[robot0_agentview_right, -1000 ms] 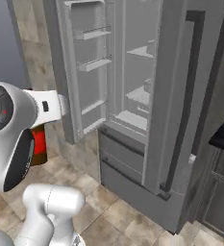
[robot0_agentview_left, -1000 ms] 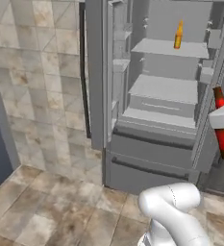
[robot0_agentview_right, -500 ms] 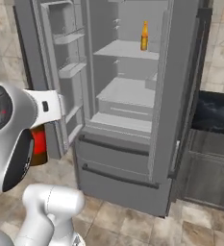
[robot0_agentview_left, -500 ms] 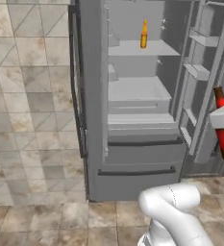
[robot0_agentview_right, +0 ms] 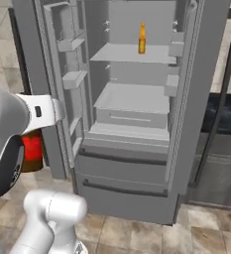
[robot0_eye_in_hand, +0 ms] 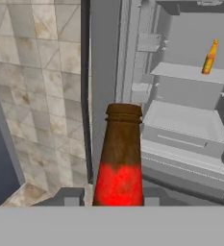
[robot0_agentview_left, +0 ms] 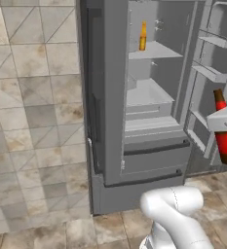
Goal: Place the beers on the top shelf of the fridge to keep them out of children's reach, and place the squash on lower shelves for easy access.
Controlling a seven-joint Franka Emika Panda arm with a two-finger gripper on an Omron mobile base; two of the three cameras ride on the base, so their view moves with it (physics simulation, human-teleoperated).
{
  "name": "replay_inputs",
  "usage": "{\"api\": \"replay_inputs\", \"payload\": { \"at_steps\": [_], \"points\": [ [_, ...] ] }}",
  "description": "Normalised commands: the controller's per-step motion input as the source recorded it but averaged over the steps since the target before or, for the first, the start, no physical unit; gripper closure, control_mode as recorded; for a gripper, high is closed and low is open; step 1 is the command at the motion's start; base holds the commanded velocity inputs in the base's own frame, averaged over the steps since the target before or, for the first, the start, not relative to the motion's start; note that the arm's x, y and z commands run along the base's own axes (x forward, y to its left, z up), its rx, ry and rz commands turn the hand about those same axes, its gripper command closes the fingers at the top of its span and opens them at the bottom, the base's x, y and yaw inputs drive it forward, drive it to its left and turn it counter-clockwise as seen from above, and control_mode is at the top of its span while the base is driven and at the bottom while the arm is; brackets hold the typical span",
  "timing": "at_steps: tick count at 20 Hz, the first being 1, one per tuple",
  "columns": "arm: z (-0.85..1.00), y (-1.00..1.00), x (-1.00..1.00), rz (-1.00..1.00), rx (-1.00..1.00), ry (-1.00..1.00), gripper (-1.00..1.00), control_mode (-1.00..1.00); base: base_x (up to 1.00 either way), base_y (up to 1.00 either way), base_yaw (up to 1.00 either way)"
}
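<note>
Two slim glass beer bottles in scene. The dark brown bottle with red label is clamped in the two-finger gripper, jaws closed on its body; in the hand view its neck rises from 6 o'clock to frame centre. In the left base view the same bottle sits at 3 o'clock, outside the fridge, near the open right door's racks.

The amber-yellow bottle with orange label stands upright on the wide pale grey top shelf, at about 12 o'clock in the right base view.

The tall grey metal fridge has both doors open. Lower shelves bare. Drawer fronts closed beneath. Beige tiled wall at 9 o'clock.
</note>
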Motion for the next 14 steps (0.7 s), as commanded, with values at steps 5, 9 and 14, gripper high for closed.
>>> {"api": "replay_inputs", "payload": {
  "at_steps": [5,9,14],
  "points": [
    [0.0,0.0,0.0,0.0,0.0,0.0,1.0,1.0,0.5,-0.18,-0.17],
    [0.0,0.0,0.0,0.0,0.0,0.0,1.0,1.0,0.42,-0.35,-0.13],
    [0.0,0.0,0.0,0.0,0.0,0.0,1.0,1.0,0.31,-0.48,-0.11]
  ]
}}
